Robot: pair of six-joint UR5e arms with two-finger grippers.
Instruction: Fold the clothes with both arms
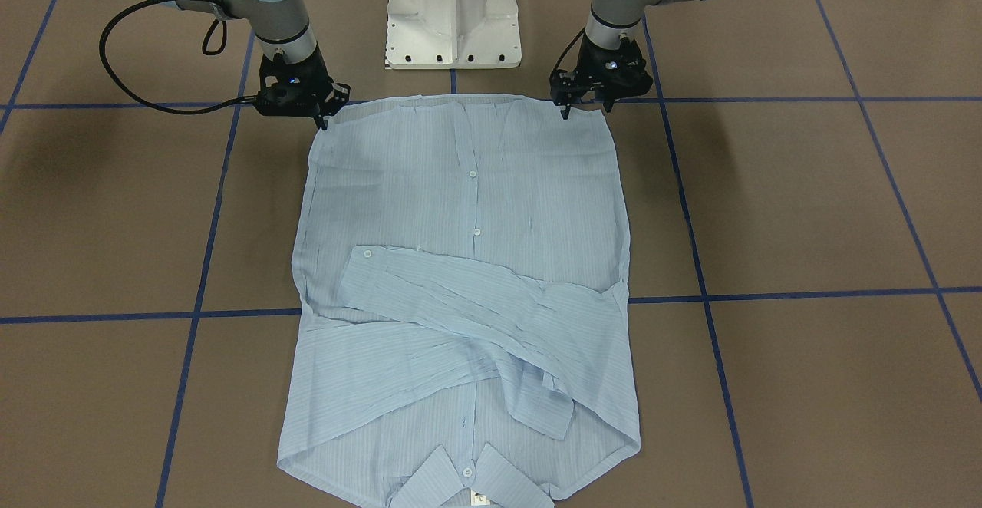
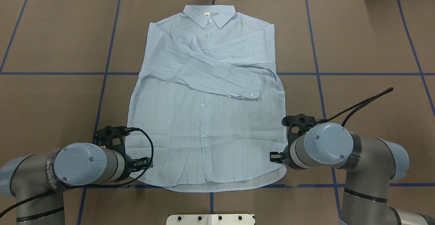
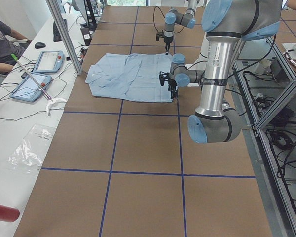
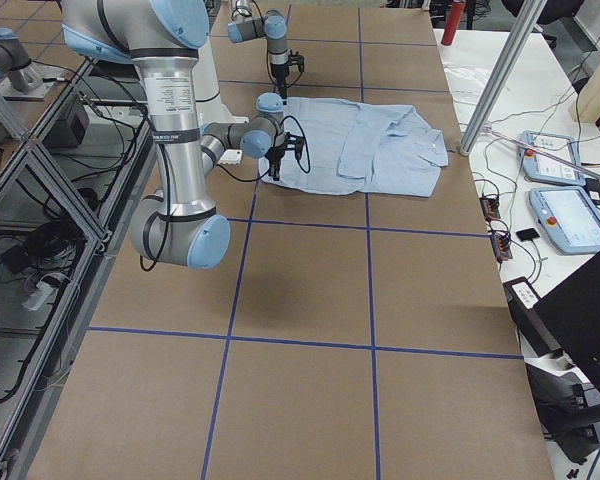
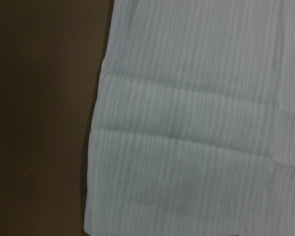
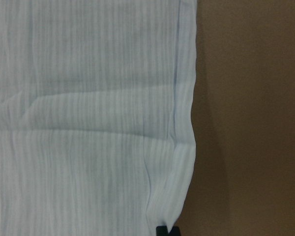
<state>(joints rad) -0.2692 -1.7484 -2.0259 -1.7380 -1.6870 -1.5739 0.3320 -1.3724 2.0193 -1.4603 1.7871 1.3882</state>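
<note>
One shirt [image 2: 204,123] lies flat on the tabletop [image 2: 367,38], collar toward the far edge and two sleeves [image 2: 221,73] crossed over the chest, apparently readied for a hem-to-collar fold. Two arms stand at its two hem corners by the robot's edge. The left arm [image 1: 623,1] has its jaws looking parted, but the right arm [image 1: 268,13] has its jaws shut.

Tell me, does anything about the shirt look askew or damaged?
Nothing looks damaged. The shirt lies flat and buttoned; only its folded sleeves cross the chest at a slant, with creases.
</note>
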